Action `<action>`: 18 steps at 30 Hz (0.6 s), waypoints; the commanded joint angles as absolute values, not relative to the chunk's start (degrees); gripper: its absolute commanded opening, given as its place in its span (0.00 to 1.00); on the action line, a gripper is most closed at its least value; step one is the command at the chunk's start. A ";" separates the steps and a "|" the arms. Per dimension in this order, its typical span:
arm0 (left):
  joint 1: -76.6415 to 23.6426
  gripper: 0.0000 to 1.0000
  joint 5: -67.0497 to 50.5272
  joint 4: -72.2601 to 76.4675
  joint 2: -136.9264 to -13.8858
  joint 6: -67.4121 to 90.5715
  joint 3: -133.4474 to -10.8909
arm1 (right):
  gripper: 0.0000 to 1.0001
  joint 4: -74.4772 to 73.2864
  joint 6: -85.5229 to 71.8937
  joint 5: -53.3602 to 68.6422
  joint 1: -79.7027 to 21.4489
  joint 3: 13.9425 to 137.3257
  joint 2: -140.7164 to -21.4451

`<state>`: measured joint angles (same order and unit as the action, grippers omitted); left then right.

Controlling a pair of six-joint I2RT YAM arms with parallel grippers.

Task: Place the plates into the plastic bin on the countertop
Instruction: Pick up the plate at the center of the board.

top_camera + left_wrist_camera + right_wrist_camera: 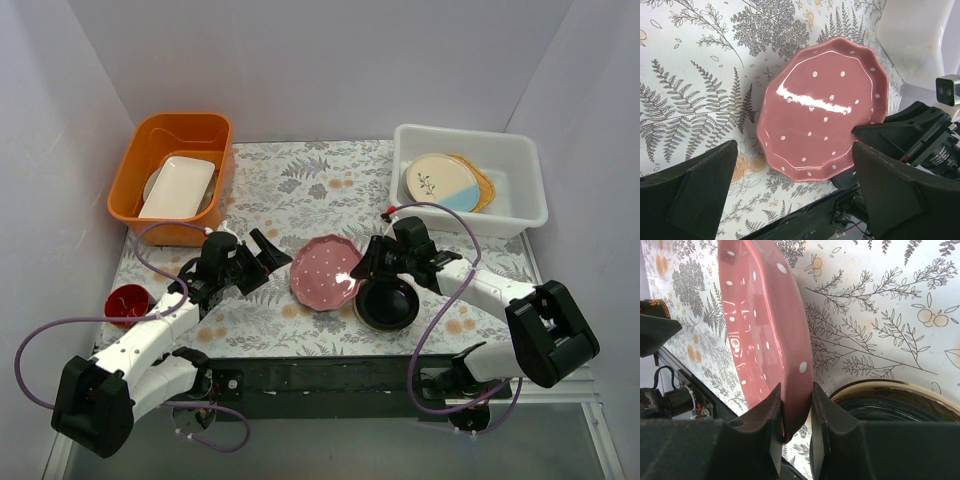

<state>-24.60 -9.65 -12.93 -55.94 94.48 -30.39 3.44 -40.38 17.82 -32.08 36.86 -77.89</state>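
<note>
The pink dotted plate [325, 272] is tilted above the patterned countertop [300, 185], its right rim pinched in my right gripper [366, 262]; it also shows in the left wrist view [822, 105] and the right wrist view [765, 325]. The right gripper [796, 412] is shut on that rim. A glossy black plate [387, 304] lies under the right wrist, gold edge showing in the right wrist view [890, 402]. My left gripper [268, 250] is open and empty, just left of the pink plate; it also shows in the left wrist view [795, 195]. The whitish plastic bin [525, 215] at back right holds a cream-and-blue plate [440, 182] over a mustard yellow one [483, 186].
An orange tub [135, 170] at back left holds a white rectangular dish [178, 187]. A small red cup [127, 303] sits at the left edge by the left arm. The table's black front rail [320, 372] runs below the plates.
</note>
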 commanded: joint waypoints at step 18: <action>-25.05 0.98 -7.03 -15.30 -47.11 96.42 -28.92 | 0.01 1.50 -38.50 21.35 -28.31 50.97 -73.65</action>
